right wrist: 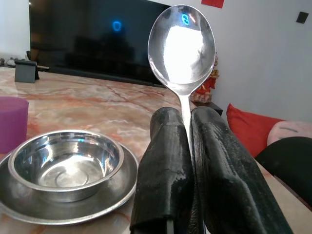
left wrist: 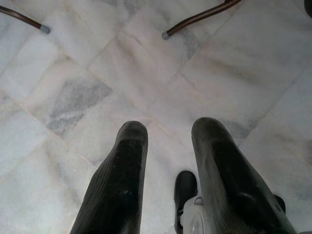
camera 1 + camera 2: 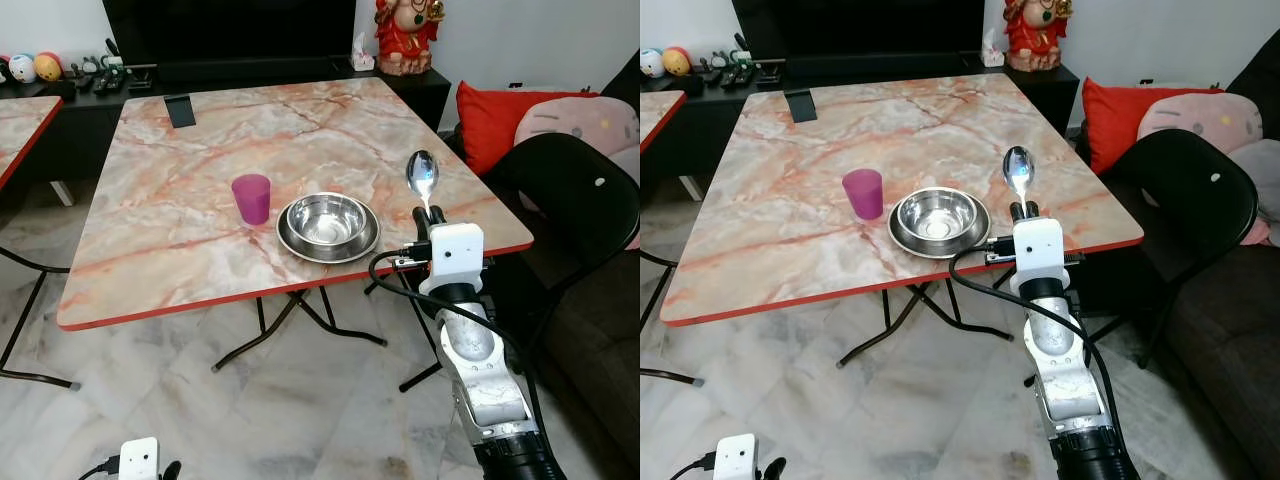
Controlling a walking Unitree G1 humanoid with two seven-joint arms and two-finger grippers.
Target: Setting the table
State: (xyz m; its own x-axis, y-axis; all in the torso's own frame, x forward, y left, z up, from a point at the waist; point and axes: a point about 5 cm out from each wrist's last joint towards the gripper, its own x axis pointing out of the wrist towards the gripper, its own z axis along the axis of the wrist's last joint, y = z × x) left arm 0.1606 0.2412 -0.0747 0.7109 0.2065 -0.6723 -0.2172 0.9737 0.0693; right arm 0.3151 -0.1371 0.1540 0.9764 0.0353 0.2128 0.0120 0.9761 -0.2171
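Right pincer [image 3: 431, 214] clamped on spoon [image 3: 422, 176] at right-centre of frame, probably laying it on tabletop [image 3: 180, 220] beside bowl [image 3: 327, 220] next.

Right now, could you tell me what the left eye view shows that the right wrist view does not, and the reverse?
The left eye view alone takes in the whole table with its red edge, the folding legs, the marble floor, the black chair and the idle left gripper. The right wrist view alone shows the right gripper shut on the spoon handle up close. Both show the spoon held upright, the purple cup, the steel bowl on its plate, and the red cushion.
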